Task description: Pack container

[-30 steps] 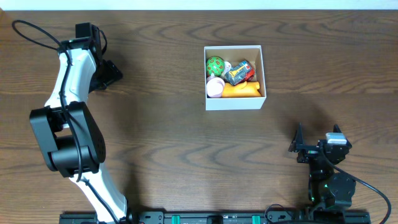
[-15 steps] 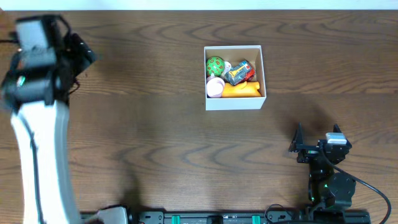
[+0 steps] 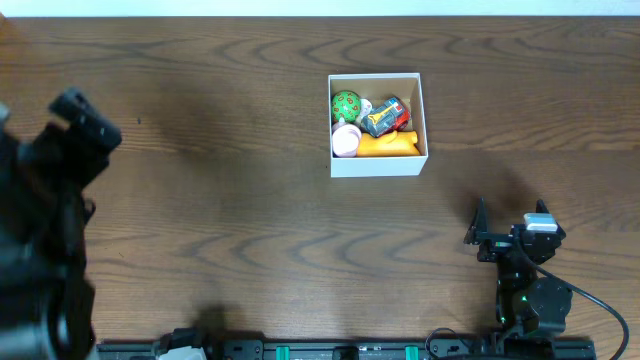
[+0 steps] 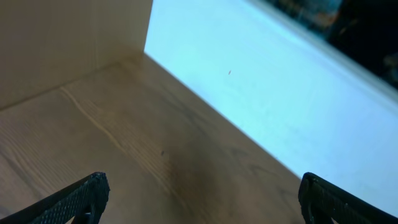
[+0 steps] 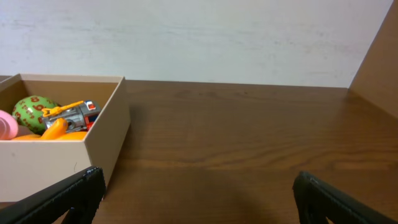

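Observation:
The container (image 3: 377,165), a square white-walled box, sits at the table's back centre. Inside it lie a green spotted ball (image 3: 346,104), a red and grey toy (image 3: 385,116), an orange piece (image 3: 390,146) and a pink-white round piece (image 3: 345,142). In the right wrist view the container (image 5: 93,149) stands at the left, ahead of my right gripper (image 5: 196,186), which is open and empty. My left gripper (image 4: 202,193) is open over bare wood, far left of the container, with nothing between its fingers. My left arm (image 3: 40,230) is a large blurred shape at the left edge.
A white wall (image 4: 267,93) runs along the table's far edge. My right arm (image 3: 525,270) rests near the front right corner. A light side panel (image 4: 62,43) stands at the table's left end.
My left arm has swung away from the table's back left and now looms blurred at the left edge. The right arm and the container have not moved.

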